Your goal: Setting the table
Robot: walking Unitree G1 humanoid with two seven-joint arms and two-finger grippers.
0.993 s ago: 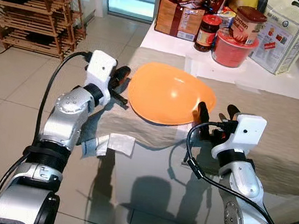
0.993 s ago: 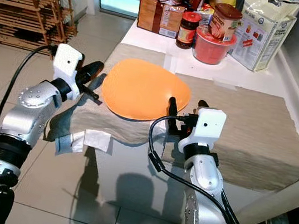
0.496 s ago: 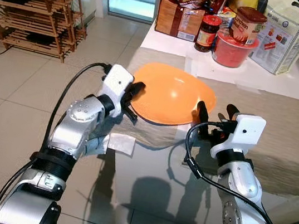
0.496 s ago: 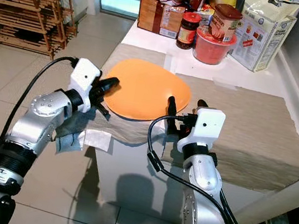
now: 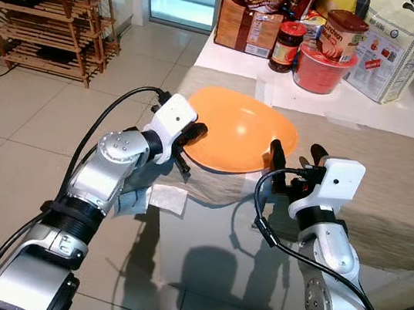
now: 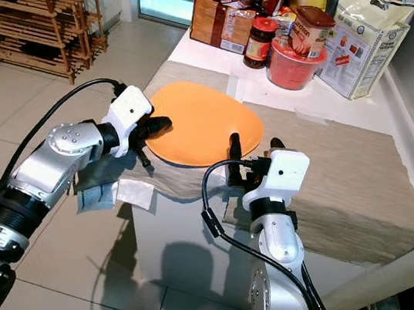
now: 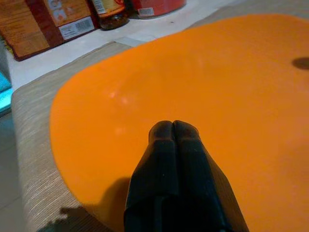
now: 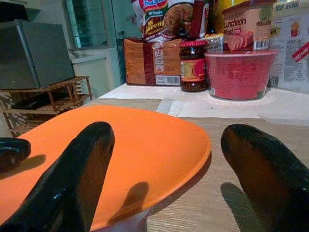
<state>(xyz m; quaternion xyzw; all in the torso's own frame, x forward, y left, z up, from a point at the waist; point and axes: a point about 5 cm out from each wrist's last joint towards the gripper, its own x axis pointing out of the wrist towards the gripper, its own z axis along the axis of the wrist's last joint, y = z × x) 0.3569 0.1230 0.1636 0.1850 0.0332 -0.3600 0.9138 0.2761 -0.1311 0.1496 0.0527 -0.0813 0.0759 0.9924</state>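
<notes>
An orange plate [image 5: 237, 132] lies on the beige table cloth [image 5: 389, 190] near the table's left front corner. My left gripper [image 5: 196, 131] is shut, its two black fingers pressed together and lying over the plate's left rim; in the left wrist view the fingertips [image 7: 173, 130] sit just above the orange surface [image 7: 217, 72]. My right gripper [image 5: 295, 154] stands open at the plate's right front edge, one finger by the rim and the other over the cloth. In the right wrist view the plate [image 8: 145, 145] lies between and ahead of the spread fingers [image 8: 72, 183].
Groceries crowd the table's back: a red bowl [image 5: 319, 66], a jar [image 5: 288, 46], brown boxes [image 5: 247, 25] and a white bag [image 5: 398, 47]. A wooden rack [image 5: 53, 11] stands on the tiled floor to the left. A white cloth [image 5: 165, 198] hangs off the table's front corner.
My left gripper has swung right from beside the table's left edge onto the plate's left rim. The right gripper has barely moved and stays open.
</notes>
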